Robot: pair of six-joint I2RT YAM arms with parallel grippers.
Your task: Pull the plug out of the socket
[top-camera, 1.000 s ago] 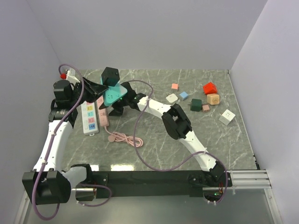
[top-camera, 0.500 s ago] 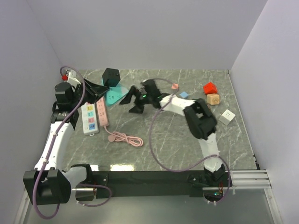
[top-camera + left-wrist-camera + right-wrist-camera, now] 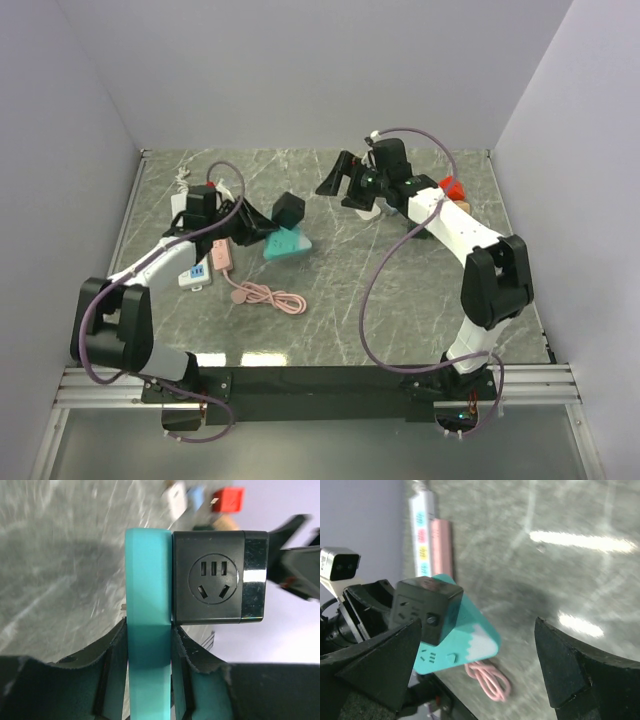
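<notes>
Left gripper (image 3: 147, 645): part closed, both fingers (image 3: 114, 662) pressed flat against the two faces of the teal socket (image 3: 146, 580), which they hold edge-on at the left of the table (image 3: 400, 290); whether its lower corner touches the surface cannot be told. Black cube plug (image 3: 212, 577): seated flush against one broad face of the teal socket, not pulled off, with its own outlet face turned to the left wrist camera. Right gripper (image 3: 343, 184): jaws spread as wide as they go, holding nothing, standing well apart from the plug at the far middle of the table and turned towards it. Pink power strip (image 3: 222, 255) and white power strip (image 3: 192, 270): lying side by side under the left arm, just beside the held socket. Pink cable (image 3: 268, 297): coiled loosely on the table, nearer than the strips. Red cube (image 3: 452, 185): behind the right arm at the far right, among other small blocks, partly hidden.
</notes>
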